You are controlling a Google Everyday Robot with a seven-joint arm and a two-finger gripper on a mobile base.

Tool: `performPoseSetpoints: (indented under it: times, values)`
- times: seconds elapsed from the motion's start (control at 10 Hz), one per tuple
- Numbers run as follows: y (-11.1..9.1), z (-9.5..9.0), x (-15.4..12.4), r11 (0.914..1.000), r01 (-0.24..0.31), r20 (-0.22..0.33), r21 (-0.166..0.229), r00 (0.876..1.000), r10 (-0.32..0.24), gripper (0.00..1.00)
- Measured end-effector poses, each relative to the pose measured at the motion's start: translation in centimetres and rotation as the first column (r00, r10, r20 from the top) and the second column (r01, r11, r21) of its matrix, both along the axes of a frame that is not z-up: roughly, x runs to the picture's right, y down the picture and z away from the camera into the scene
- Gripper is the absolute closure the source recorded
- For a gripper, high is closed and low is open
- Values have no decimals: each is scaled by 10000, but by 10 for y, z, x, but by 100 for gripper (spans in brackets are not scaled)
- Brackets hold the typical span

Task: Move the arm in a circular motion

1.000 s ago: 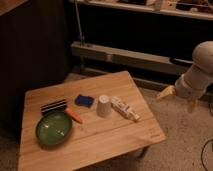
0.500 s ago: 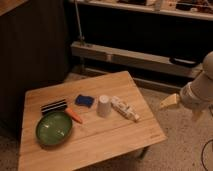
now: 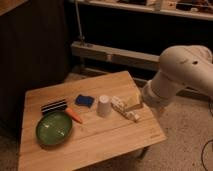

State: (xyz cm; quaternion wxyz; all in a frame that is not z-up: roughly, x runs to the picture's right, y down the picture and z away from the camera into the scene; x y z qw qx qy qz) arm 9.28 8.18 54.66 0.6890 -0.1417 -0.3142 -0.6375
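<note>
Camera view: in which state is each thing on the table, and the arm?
Bowl: upright, empty.
Cup: standing, seemingly upside down.
Bottle: lying on its side.
Sponge: lying flat.
Striped pad: lying flat.
Carrot: lying beside the bowl.
Arm: bent, reaching over the table.
Tool: hovering by the bottle.

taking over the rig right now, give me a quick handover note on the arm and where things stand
Gripper: low over the right part of the wooden table, right beside the lying white tube; whether they touch cannot be told.
Arm: reaches in from the right, bent, above the table's right edge.
Done: in the last second the gripper swung from off the table's right side in over it, so the sweep is under way.
Left: a full circle does not show as closed; probably carry on the loop, minding the tube and the white cup nearby.
</note>
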Motion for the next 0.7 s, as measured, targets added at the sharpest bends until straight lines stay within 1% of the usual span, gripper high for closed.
performPoseSetpoints:
  times: [0.1,0.2,0.3,0.5,0.6,0.7]
  values:
    - [-2,1,-33,9995,305,525,-39,9982,-303,20]
    - [-3,2,-54,9987,508,877,-44,9949,-502,20]
    - [-8,5,-90,9962,869,1486,-21,9852,-856,20]
    - [-16,9,-142,9892,1459,2323,102,9619,-1442,20]
    - [-24,12,-176,9821,1863,2807,278,9415,-1865,20]
    - [-31,15,-197,9763,2121,3071,422,9271,-2147,20]
